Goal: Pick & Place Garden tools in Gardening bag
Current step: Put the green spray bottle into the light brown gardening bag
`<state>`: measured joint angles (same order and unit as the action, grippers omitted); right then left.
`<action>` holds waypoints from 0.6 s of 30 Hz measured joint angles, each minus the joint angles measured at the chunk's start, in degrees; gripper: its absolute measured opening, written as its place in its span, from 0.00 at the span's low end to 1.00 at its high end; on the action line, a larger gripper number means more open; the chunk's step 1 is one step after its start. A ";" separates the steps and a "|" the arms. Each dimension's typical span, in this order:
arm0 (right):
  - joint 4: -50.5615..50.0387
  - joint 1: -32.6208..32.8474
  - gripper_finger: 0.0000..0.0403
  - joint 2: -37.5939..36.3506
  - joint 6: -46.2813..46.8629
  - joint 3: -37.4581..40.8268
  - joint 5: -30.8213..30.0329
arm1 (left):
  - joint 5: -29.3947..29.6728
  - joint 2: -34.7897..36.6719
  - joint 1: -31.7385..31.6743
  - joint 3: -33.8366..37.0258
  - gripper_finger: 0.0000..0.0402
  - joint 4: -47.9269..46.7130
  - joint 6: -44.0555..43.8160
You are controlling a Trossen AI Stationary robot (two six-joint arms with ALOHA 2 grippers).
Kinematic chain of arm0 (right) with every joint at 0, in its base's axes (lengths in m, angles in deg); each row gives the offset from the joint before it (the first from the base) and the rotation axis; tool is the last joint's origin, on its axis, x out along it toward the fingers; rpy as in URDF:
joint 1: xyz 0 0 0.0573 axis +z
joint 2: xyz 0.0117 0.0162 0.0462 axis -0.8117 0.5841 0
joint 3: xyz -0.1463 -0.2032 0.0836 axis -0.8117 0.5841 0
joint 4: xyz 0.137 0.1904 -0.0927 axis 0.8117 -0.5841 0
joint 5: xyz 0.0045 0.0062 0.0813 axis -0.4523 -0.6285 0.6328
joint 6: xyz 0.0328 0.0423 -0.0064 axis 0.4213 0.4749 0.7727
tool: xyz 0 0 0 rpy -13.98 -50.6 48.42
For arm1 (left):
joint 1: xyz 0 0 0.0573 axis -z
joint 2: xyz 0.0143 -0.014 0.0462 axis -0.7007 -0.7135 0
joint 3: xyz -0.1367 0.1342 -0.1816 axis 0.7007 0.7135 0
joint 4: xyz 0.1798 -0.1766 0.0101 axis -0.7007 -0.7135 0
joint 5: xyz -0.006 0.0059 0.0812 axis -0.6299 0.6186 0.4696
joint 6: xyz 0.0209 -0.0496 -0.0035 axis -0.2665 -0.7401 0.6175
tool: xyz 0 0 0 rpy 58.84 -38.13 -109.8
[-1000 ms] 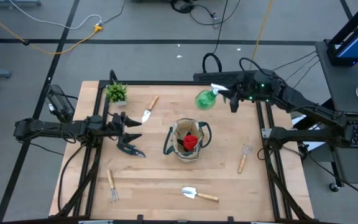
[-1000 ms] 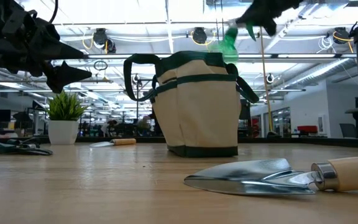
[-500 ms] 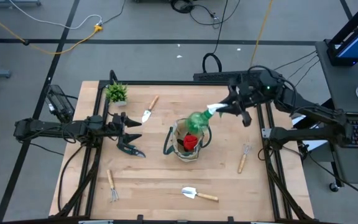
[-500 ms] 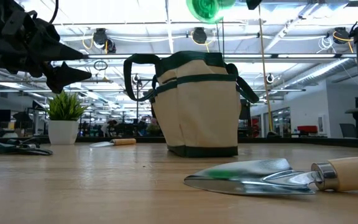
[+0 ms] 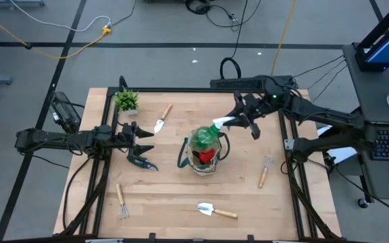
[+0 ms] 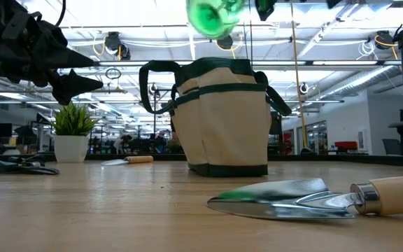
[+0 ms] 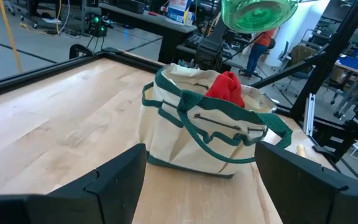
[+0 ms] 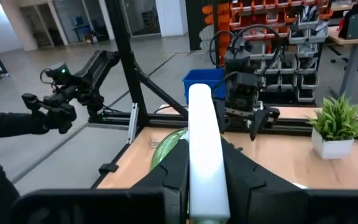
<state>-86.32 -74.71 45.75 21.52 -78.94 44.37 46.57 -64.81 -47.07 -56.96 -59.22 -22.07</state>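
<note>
Spray bottle (image 5: 206, 136), green and translucent with a white nozzle (image 8: 205, 149), hangs in the air just over the mouth of the gardening bag (image 5: 203, 154), carried by the right end effector (image 5: 237, 120). We see that end effector's fingers clamped on the white nozzle end, so the round green body trails out ahead of it and below, above the bag's opening. We judge the bottle to be light and rigid plastic, smooth enough to slip, and bulky at the body; the narrow neck and nozzle are the sensible place to grip, since the body looks too wide and round for these fingers. Held that way it can swing or twist, so we would lower it gently. Whether it holds water we cannot tell.

Directly beneath the bottle, the bag is soft canvas with dark trim and loop handles; a red glove (image 7: 226, 89) already sits inside it. Its walls may give if the bottle catches the rim.

Well apart from the right end effector, across the bag, the left end effector (image 5: 140, 139) waits with its fingers spread wide and nothing between them, with pruning shears (image 5: 142, 161) just beside it. Farther out on the table (image 5: 174, 196) lie a trowel (image 5: 216, 210), a small fork (image 5: 121, 200), another fork (image 5: 265, 170), a second trowel (image 5: 162, 117) and a potted plant (image 5: 127, 102).
</note>
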 joint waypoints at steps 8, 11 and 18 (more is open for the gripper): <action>1.71 -0.05 0.11 6.56 -0.17 0.00 1.41 | 0.00 -0.01 -0.01 0.00 0.77 0.02 -0.03; 1.76 -0.07 0.11 8.37 -1.91 0.00 1.06 | 0.00 0.00 -0.02 0.00 0.77 0.02 -0.03; 0.94 -0.09 0.11 9.86 -4.96 0.00 -2.56 | 0.00 0.00 -0.02 0.02 0.77 -0.44 -0.18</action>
<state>-85.38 -74.80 55.61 16.55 -78.94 41.82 46.57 -64.81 -47.10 -56.94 -59.66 -22.25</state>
